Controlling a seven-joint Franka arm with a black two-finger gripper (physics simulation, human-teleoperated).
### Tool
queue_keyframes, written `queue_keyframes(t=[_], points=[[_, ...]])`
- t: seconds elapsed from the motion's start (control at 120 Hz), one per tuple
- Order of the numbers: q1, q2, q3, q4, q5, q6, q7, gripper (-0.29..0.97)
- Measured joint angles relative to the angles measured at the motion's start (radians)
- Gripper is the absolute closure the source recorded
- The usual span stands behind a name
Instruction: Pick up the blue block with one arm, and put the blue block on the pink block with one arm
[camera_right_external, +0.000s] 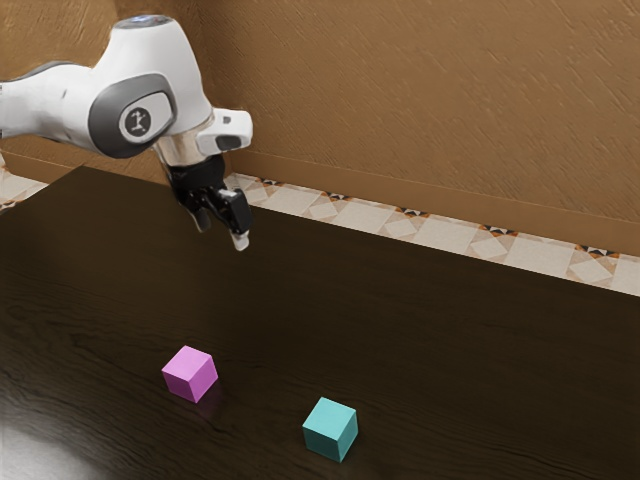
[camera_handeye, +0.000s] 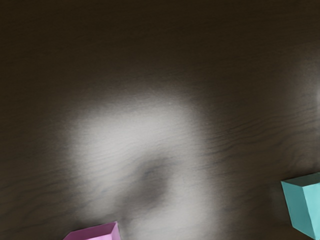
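Note:
The blue block (camera_right_external: 330, 428), a teal-blue cube, rests on the dark wooden table (camera_right_external: 450, 330) near its front edge. The pink block (camera_right_external: 190, 373) sits a short way toward the exterior view's left of it, and the two cubes stand apart. My gripper (camera_right_external: 222, 226) hangs high above the table, up and behind the pink block, open with nothing between its fingers. In the wrist view the pink block (camera_handeye: 95, 232) and the blue block (camera_handeye: 304, 205) each show partly at the picture's edge, with bare tabletop between them.
Beyond the table's far edge runs a patterned tile floor (camera_right_external: 470, 240) and a brown wall (camera_right_external: 450, 90). A bright glare patch lies on the tabletop (camera_handeye: 140, 150) under my hand.

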Motion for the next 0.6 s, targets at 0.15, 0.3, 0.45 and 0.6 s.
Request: queue_keyframes(t=[0.15,0.3,0.45,0.6], points=[[-0.069,0.039,0.000,-0.053,-0.033,0.079,-0.010,0.02],[-0.122,0.106,0.000,-0.057,-0.058,0.137,-0.032,0.02],[-0.182,0.140,0.000,-0.057,-0.077,0.173,-0.069,0.02],[-0.243,0.166,-0.001,-0.067,-0.093,0.190,-0.118,0.02]])
